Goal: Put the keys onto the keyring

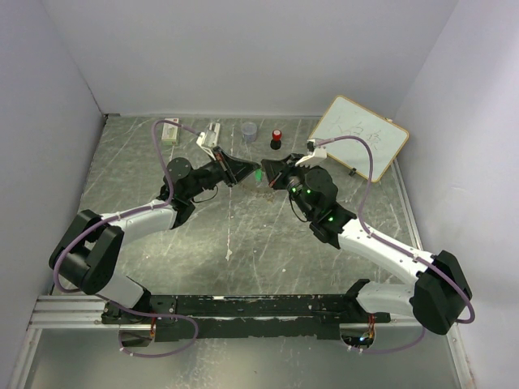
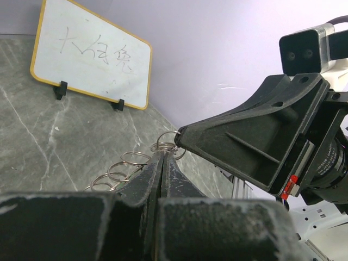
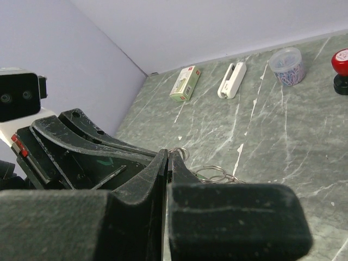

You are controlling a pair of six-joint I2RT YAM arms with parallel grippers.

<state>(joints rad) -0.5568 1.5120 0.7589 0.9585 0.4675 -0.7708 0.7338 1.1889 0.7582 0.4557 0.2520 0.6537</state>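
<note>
I read this as the threading step. Left gripper (image 2: 163,159) pinched shut on the keyring (image 2: 166,143), loops trailing past its tip. Right gripper (image 3: 167,159) closed too, nose at the ring; its load I cannot tell. Green key (image 1: 258,174) sits between the tips. Next move likely needs fine alignment at the ring's split.

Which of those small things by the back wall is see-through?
The small cup, between the white stapler and the red-capped knob; the others are opaque.

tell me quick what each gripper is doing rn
left gripper: closed, tips at the keyring
right gripper: closed, tips at the keyring too
</note>
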